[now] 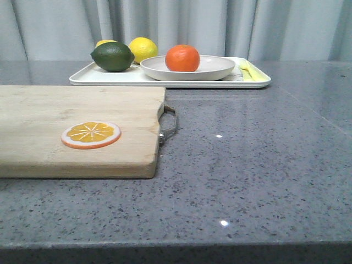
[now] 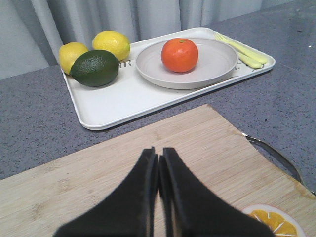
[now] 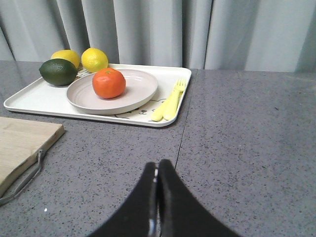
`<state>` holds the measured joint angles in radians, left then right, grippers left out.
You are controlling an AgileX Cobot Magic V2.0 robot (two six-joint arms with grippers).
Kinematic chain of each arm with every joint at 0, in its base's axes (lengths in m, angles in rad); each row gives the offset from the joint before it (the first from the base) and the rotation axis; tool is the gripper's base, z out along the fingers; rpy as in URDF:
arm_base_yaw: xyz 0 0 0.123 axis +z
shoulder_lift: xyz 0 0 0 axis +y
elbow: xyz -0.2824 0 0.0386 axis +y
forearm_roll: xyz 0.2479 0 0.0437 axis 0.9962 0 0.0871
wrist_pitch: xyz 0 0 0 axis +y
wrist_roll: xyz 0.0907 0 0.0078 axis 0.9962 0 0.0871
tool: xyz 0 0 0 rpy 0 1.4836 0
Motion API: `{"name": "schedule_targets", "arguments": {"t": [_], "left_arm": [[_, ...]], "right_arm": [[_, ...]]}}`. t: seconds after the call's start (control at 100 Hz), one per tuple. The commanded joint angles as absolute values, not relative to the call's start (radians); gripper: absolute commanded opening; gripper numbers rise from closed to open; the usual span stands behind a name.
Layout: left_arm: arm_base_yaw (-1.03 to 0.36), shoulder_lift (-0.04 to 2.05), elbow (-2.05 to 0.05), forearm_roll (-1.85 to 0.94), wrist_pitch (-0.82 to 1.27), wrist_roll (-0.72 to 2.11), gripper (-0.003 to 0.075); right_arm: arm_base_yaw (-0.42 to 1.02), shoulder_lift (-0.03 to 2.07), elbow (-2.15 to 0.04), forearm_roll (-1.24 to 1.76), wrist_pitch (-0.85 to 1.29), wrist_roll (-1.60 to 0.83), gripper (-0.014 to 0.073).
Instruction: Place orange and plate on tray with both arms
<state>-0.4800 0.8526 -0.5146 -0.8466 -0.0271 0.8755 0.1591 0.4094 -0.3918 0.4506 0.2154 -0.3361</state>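
The orange sits in the off-white plate, and the plate rests on the white tray at the back of the table. All three also show in the left wrist view, orange, plate, tray, and in the right wrist view, orange, plate, tray. My left gripper is shut and empty above the wooden cutting board. My right gripper is shut and empty above the bare counter. Neither gripper shows in the front view.
A dark green lime and two yellow lemons lie on the tray's left part, a yellow fork on its right. A wooden cutting board with a metal handle holds a flat orange slice. Grey curtains hang behind.
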Motion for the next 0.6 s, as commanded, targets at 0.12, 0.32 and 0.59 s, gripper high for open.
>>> {"name": "schedule_targets", "arguments": {"t": [0.12, 0.32, 0.59], "left_arm": [[-0.476, 0.831, -0.533, -0.687, -0.074, 0.803, -0.0019], [-0.476, 0.757, -0.482, -0.295, -0.086, 0.430, -0.0019], [-0.430, 0.545, -0.284, -0.107, -0.145, 0.216, -0.0019]], "right_arm": [[0.154, 0.412, -0.421, 0.456, 0.135, -0.346, -0.0068], [0.154, 0.412, -0.421, 0.456, 0.135, -0.346, -0.0068], [0.154, 0.412, -0.421, 0.456, 0.135, -0.346, -0.0068]]}}
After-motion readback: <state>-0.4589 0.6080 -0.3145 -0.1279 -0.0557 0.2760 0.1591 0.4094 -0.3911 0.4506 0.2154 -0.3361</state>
